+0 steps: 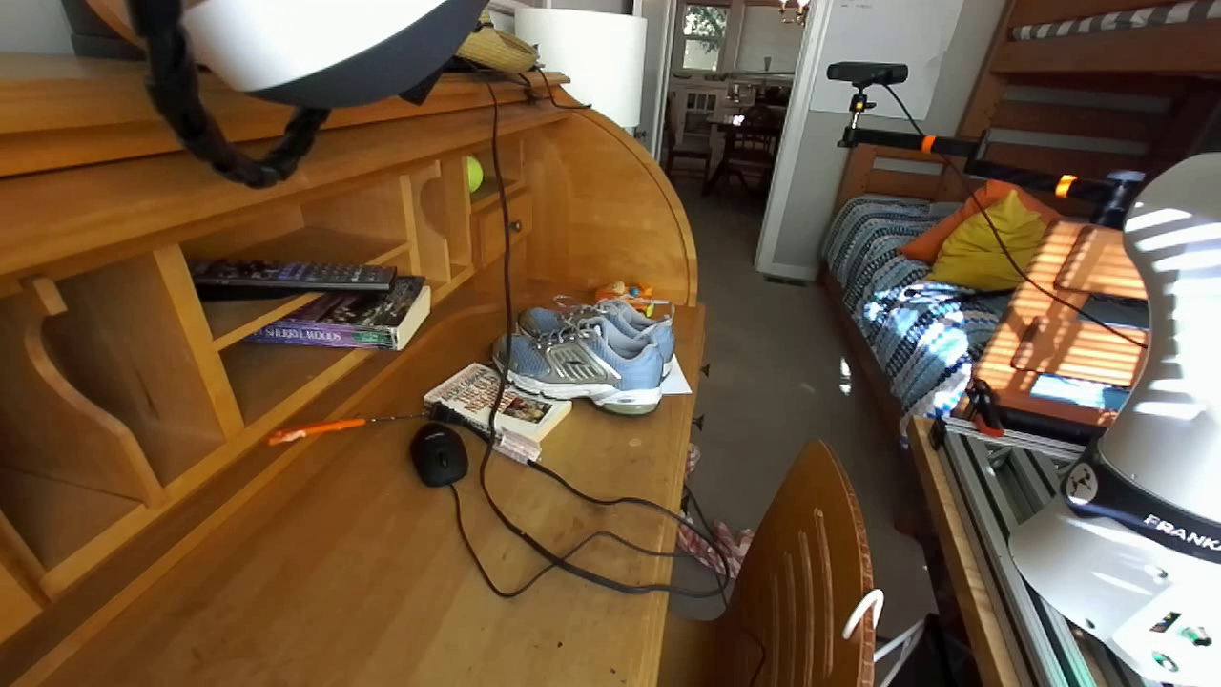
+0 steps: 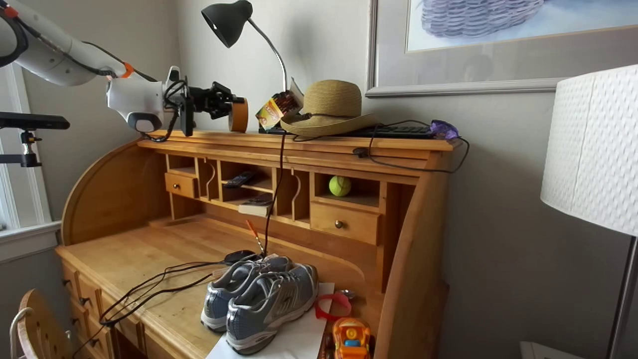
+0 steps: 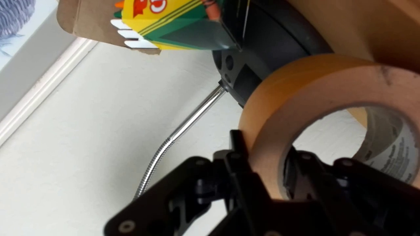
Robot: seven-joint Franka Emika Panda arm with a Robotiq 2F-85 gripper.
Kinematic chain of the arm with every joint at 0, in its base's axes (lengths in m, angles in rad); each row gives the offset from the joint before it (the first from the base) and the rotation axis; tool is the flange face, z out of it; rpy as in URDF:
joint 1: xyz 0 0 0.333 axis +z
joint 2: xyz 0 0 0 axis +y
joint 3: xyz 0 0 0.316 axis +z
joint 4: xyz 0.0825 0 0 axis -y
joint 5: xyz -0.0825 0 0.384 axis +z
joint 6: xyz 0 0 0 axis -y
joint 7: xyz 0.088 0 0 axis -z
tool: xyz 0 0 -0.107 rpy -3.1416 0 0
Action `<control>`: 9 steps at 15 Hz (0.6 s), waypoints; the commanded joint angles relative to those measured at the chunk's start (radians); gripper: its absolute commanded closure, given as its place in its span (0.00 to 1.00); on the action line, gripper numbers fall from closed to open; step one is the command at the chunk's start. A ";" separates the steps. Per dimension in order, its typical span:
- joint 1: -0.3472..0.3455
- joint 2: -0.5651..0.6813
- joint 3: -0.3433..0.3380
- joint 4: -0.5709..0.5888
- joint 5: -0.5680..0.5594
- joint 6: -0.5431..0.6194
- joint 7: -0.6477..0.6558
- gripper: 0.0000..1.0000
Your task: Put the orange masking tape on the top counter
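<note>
The orange masking tape (image 2: 239, 115) is held on edge by my gripper (image 2: 228, 101) in an exterior view, at the top counter (image 2: 212, 137). Its lower rim is level with the counter surface; I cannot tell whether it touches. In the wrist view the tape (image 3: 315, 85) shows its pale side and open core. My gripper (image 3: 266, 154) is shut on the ring wall, with one finger outside and one inside the core. In an exterior view the top counter (image 1: 57, 72) shows at the upper left, and the tape and gripper are out of view.
A crayon box (image 2: 277, 110) and a straw hat (image 2: 331, 99) stand on the counter right of the tape. A black lamp (image 2: 229, 22) rises behind. A keyboard (image 2: 398, 131) lies farther right. A black cable (image 2: 277, 199) hangs over the front edge. Shoes (image 2: 271, 304) sit below.
</note>
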 commanded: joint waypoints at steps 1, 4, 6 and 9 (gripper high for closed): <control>0.009 0.030 -0.001 0.070 0.056 0.010 -0.091 0.93; 0.010 0.038 0.002 0.093 0.079 0.011 -0.121 0.72; 0.010 0.042 0.004 0.106 0.092 0.011 -0.136 0.47; 0.009 0.048 0.006 0.126 0.103 0.011 -0.153 0.28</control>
